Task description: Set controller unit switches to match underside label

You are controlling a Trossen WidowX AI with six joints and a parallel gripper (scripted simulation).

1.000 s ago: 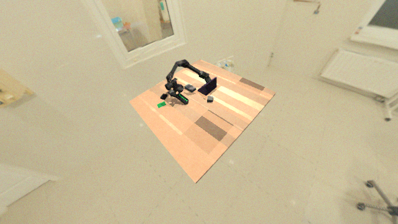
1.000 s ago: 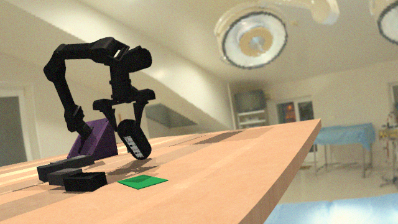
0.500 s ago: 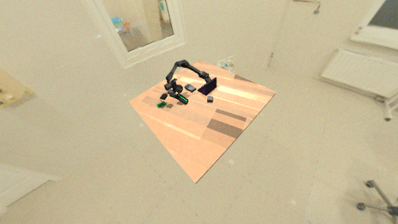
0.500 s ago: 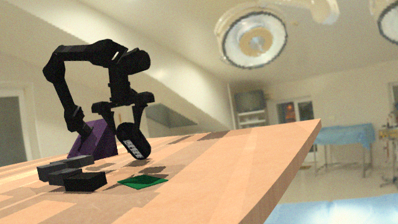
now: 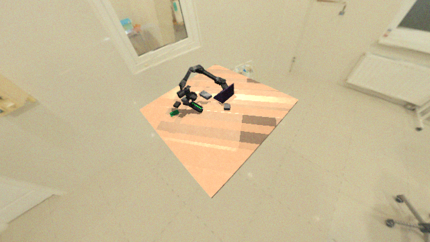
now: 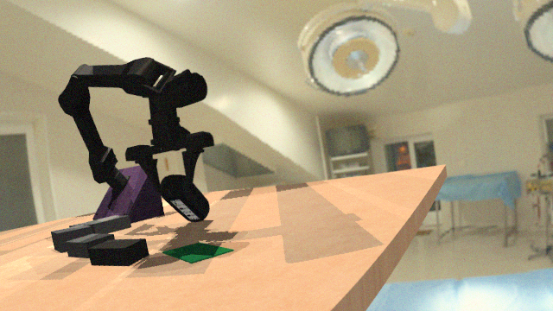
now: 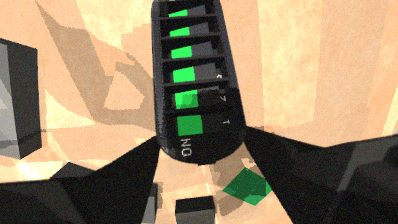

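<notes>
The dark grey controller unit (image 5: pixel 197 107) (image 6: pixel 187 193) (image 7: pixel 212 151) is off the bench, steeply tilted, with one end low. My gripper (image 6: pixel 176 183) (image 7: pixel 201 135) is shut on it, one finger on each long side near its upper end. The wrist view shows the top: six rockers in a row, green ends on the left, "ON" printed beside the nearest one and number 1 at its right. Which ends are pressed is hard to tell. In the exterior view the white label (image 6: pixel 185 209) on the underside faces the camera, but its squares are too small and slanted to read.
A green plate (image 5: pixel 174 113) (image 6: pixel 199 251) (image 7: pixel 247 186) lies close by, beside a black block (image 5: pixel 177 104) (image 6: pixel 118 251) (image 7: pixel 195 211). Grey modules (image 5: pixel 205 95) (image 6: pixel 90 245) lie nearer the arm's base. A small grey block (image 5: pixel 227 107) and a purple slanted panel (image 5: pixel 225 95) (image 6: pixel 144 196) stand near the base.
</notes>
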